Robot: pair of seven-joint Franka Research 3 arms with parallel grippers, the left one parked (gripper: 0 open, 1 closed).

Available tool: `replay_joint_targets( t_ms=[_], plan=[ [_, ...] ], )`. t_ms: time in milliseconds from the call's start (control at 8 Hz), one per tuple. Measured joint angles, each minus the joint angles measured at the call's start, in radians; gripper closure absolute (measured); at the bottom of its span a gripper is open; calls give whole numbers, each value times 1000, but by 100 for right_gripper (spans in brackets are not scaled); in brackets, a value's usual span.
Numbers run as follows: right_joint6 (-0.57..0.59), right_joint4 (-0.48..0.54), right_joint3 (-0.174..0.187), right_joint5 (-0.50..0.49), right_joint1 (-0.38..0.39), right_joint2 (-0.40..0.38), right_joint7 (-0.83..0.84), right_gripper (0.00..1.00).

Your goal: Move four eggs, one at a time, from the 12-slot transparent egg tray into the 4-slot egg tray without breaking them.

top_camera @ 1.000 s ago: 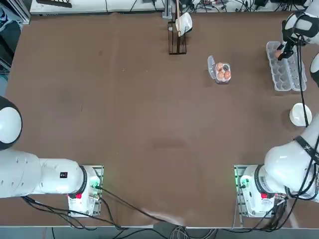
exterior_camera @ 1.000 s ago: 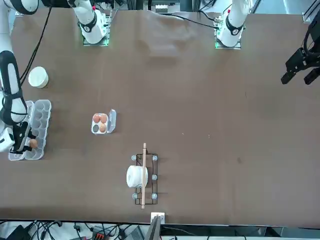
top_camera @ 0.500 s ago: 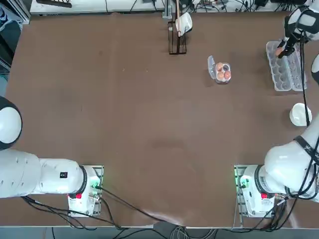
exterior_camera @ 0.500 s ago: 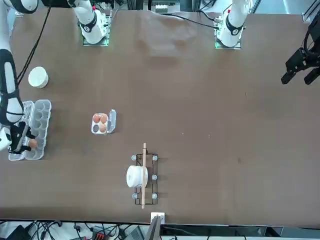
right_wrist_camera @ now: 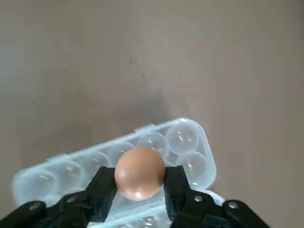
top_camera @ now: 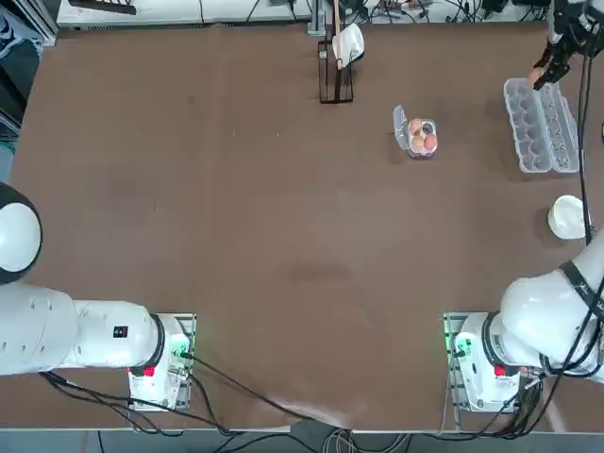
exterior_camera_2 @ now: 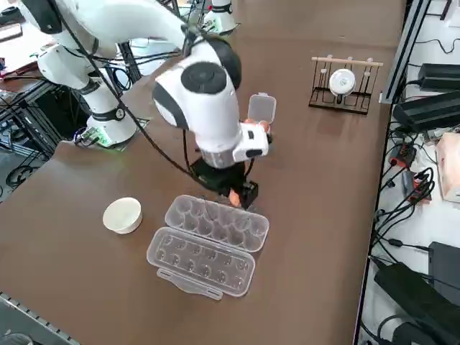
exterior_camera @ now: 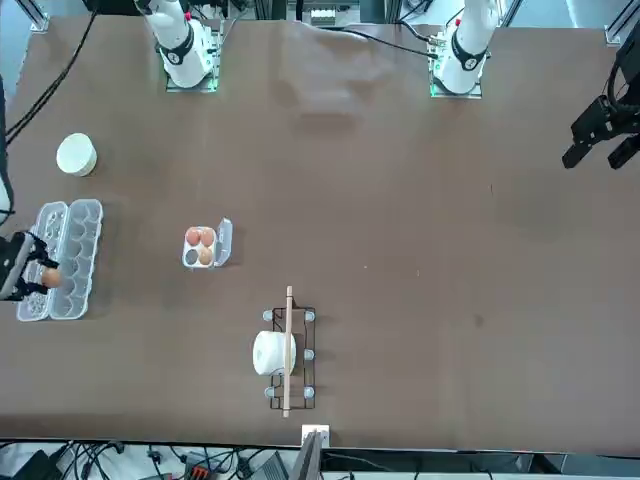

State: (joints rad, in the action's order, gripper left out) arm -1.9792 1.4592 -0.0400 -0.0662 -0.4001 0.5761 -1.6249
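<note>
The right arm's black two-finger claw is closed on one small brown-orange oval egg, which sits pinched between its two fingers and hangs clear of the cups. Taking the long clear plastic 12-slot egg tray as the landmark: the claw with the egg is raised over that tray's far end, the end away from the robot's base, near the far right corner of the brown surface. The tray lies open, its hinged lid flat beside the cup half, and every cup that shows looks empty.

The small square clear 4-slot egg tray sits well apart from the long tray, toward the middle of the surface, its lid flap folded open. Three brown-orange eggs rest in its cups, and one cup is unfilled.

A white round bowl stands near the long tray's near end, toward the robot. A dark wire rack holding a white roll stands beyond the small tray, at the far edge.
</note>
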Motion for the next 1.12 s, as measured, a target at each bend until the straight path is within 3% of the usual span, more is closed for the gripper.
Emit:
replay_joint_targets(
  t_ms=[375,750,1125],
  plan=[
    [51,66,-7,-8,107,-78,313,42],
    [44,181,-13,-12,271,-180,715,42],
    [-81,294,-14,-15,394,-212,998,42]
  ],
)
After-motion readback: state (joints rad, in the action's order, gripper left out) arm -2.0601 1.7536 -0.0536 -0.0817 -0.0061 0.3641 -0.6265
